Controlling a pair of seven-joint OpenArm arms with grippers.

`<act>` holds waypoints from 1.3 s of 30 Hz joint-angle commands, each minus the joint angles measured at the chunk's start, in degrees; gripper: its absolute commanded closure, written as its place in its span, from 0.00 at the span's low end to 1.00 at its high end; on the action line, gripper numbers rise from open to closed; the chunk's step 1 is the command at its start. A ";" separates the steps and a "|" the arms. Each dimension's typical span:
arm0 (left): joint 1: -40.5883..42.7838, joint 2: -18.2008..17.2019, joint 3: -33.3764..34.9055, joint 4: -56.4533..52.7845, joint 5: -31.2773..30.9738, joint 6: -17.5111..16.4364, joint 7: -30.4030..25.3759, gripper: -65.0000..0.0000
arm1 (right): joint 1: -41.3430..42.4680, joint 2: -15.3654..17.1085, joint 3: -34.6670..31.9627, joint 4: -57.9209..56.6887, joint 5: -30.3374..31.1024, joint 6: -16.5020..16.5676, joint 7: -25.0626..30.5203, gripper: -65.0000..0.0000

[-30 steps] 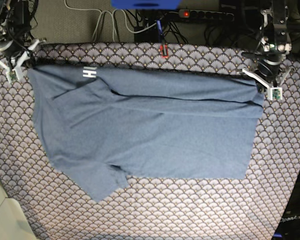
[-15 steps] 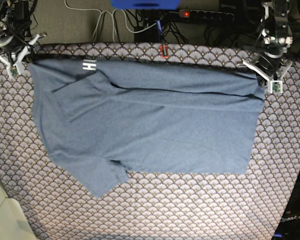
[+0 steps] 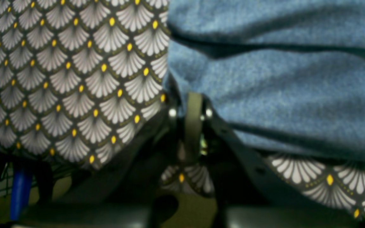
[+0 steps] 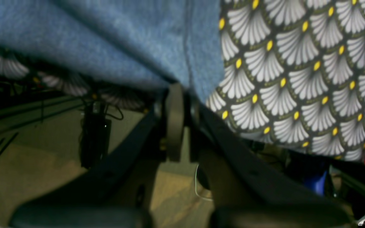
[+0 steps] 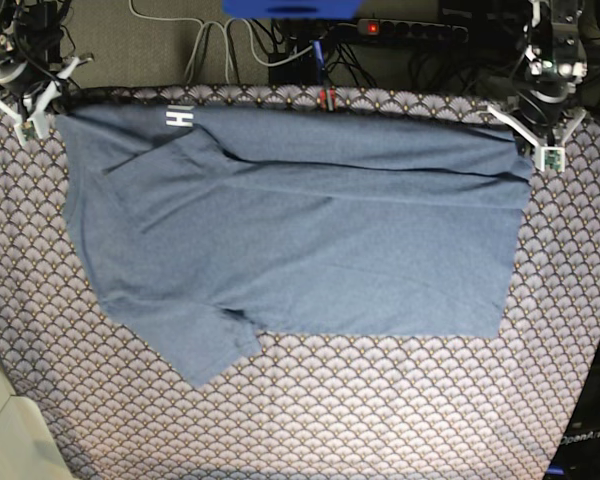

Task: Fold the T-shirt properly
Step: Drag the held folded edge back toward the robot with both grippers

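The slate-blue T-shirt lies spread across the patterned table, its top edge folded over along the far side, with white lettering showing near the far left. A sleeve sticks out at the front left. My left gripper is at the shirt's far right corner; the left wrist view shows the left gripper shut on the T-shirt at its edge. My right gripper is at the far left corner; the right wrist view shows the right gripper shut on the T-shirt.
The fan-patterned tablecloth covers the table. Behind its far edge lie cables and a power strip, a blue box and a red clip. A pale surface sits at the front left corner.
Both grippers have moved toward the table's far edge, pulling the shirt's folded top edge with them. The whole shirt has slid a little farther back.
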 commanded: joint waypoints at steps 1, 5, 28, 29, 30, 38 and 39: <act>0.07 -0.82 -0.37 0.62 0.65 0.95 -0.86 0.99 | -0.19 0.96 0.60 0.51 -0.22 -0.07 0.52 1.00; 0.07 -0.82 -0.28 0.62 0.65 0.95 -0.77 0.99 | -0.19 0.96 0.60 0.51 -0.30 -0.07 0.43 1.00; -0.20 -0.47 -0.19 0.71 0.13 0.86 5.73 0.61 | -0.19 1.05 0.86 0.69 -0.39 -0.07 0.52 0.60; -0.20 -0.47 -0.19 0.71 0.13 0.86 5.73 0.61 | -0.19 1.05 0.86 0.60 -0.39 -0.07 0.52 0.60; -0.20 -0.38 -0.19 0.71 0.13 0.86 5.73 0.61 | -0.19 1.05 0.86 0.60 -0.39 -0.07 0.52 0.60; -0.29 -0.38 0.16 0.71 0.13 0.86 5.82 0.61 | -0.19 0.87 0.77 0.51 -0.39 -0.07 0.52 0.60; -0.29 -0.65 0.77 0.71 0.13 0.86 5.82 0.61 | -0.19 0.87 0.77 0.51 -0.39 -0.07 0.52 0.60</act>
